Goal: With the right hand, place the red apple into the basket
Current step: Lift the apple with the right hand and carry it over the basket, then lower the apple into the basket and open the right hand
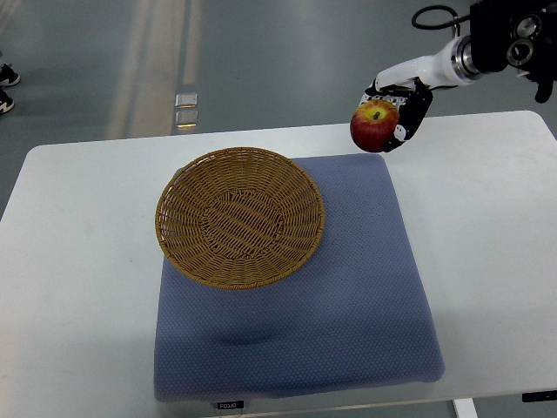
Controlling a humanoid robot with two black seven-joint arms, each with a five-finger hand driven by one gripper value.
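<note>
1. Right hand (393, 111) enters from the upper right of the top view, fingers curled around the red apple (375, 125). Grasp looks secure; the apple sits against the palm with its stem dimple facing up toward the camera.
2. Apple position: carried in the air over the far right corner of the blue mat (348, 287), near the back edge of the white surface (78, 261). It touches neither mat nor surface, as far as the view shows.
3. Wicker basket (239, 216) rests on the left half of the mat, holding nothing. It lies well to the left of the apple and nearer the bottom of the top view.
4. Left hand: not in view.
5. Progress, judged: the pick is done and the apple is lifted. The transfer and release are left.
6. Remaining, judged: carry the apple left and toward the bottom of the top view until over the middle of the basket, lower, then open the fingers.
7. Risk, judged: a high release could let the apple roll over the shallow rim.
</note>
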